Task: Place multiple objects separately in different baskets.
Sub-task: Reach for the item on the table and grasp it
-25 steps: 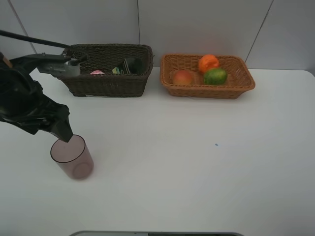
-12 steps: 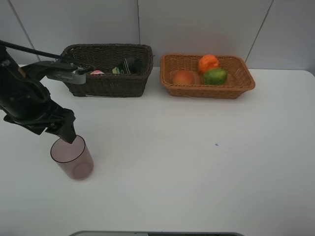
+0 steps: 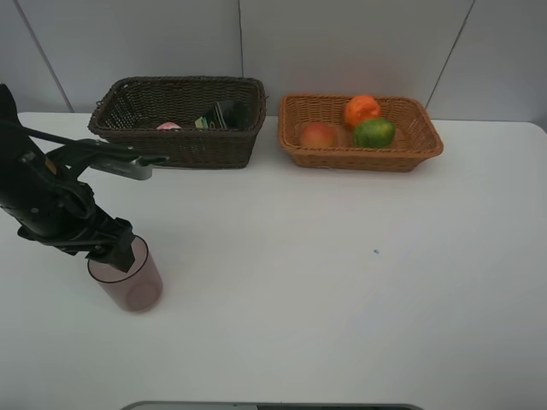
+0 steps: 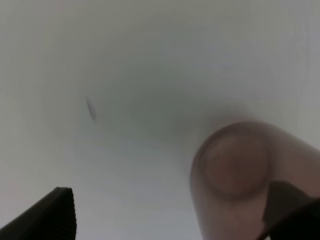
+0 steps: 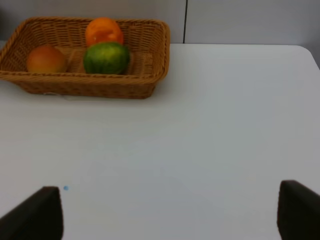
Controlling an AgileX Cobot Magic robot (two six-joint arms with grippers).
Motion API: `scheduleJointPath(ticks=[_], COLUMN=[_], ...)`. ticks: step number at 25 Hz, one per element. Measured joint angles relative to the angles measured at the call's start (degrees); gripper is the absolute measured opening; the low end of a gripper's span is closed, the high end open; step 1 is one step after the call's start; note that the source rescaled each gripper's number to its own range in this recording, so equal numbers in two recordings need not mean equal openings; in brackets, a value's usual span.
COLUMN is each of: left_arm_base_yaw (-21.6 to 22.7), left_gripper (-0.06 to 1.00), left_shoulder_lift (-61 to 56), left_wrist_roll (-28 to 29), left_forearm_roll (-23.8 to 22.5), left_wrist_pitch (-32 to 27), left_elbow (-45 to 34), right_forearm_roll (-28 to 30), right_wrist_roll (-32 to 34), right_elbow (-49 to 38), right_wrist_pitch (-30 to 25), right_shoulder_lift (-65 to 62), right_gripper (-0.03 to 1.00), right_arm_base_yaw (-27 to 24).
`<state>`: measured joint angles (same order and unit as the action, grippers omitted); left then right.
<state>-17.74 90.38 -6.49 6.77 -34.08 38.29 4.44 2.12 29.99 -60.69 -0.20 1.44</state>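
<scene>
A translucent purple-pink cup [image 3: 130, 280] stands upright on the white table at the front left. My left gripper [image 3: 114, 249] is open at its rim. In the left wrist view the cup [image 4: 235, 170] sits by one fingertip [image 4: 292, 210], and the other fingertip [image 4: 55, 215] is far off it. The dark brown basket [image 3: 184, 147] holds a pink bottle [image 3: 168, 125] and a dark green bottle [image 3: 220, 114]. The light basket [image 3: 363, 156] holds an orange [image 3: 361, 109], a red-orange fruit [image 3: 318, 135] and a green fruit [image 3: 373, 132]. My right gripper [image 5: 167, 215] is open over bare table, facing the light basket [image 5: 150, 75].
Both baskets stand side by side against the back wall. A small blue speck [image 3: 375, 251] marks the table's middle. The left arm's dark links [image 3: 43, 192] stretch over the table's left side. A grey edge [image 3: 273, 407] shows at the front.
The left arm has swung down and forward, bringing its gripper lower onto the cup's rim. The cup has not moved. The baskets and their contents are unchanged.
</scene>
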Motion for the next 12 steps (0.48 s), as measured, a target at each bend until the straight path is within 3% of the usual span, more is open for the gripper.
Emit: scheduleJointPath(ticks=[12], left_arm_base_yaw=[0.00], left_gripper=[0.98], left_shoulder_lift=[0.28], left_wrist_roll=[-4.32], left_forearm_roll=[0.85], left_wrist_pitch=[3.03], left_elbow=[-0.05], right_forearm_roll=[0.00], right_wrist_roll=[0.00], right_elbow=[0.00], right_wrist_pitch=[0.00], right_shoulder_lift=[0.00], right_gripper=[0.84], right_arm_base_yaw=[0.00])
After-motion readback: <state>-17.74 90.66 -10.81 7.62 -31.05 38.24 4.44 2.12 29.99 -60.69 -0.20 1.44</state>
